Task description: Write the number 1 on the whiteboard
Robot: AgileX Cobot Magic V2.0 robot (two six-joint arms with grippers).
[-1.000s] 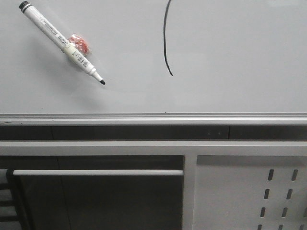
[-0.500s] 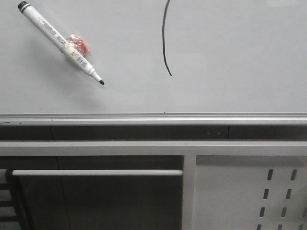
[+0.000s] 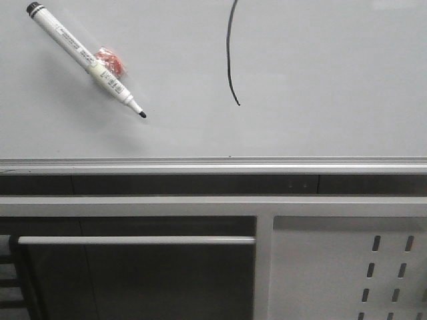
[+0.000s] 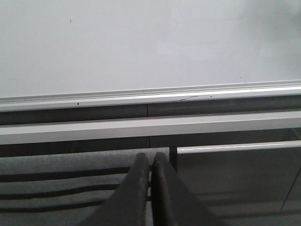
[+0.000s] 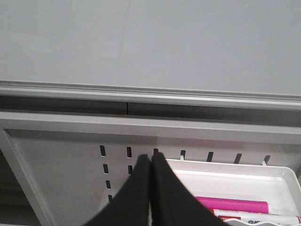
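Observation:
The whiteboard fills the upper half of the front view, pale and glossy, with a silver frame rail along its lower edge. A thin black curved stroke, the number 1, runs down from the top edge near the middle. A white marker pen with its black tip bare lies slanted on the board at upper left, next to a small red-orange object. Neither gripper shows in the front view. My left gripper is shut and empty, below the whiteboard. My right gripper is shut and empty, below the whiteboard.
A white perforated panel with slots stands at lower right, a horizontal silver bar at lower left. In the right wrist view a white tray hangs on the perforated panel and holds a pink marker and another pen.

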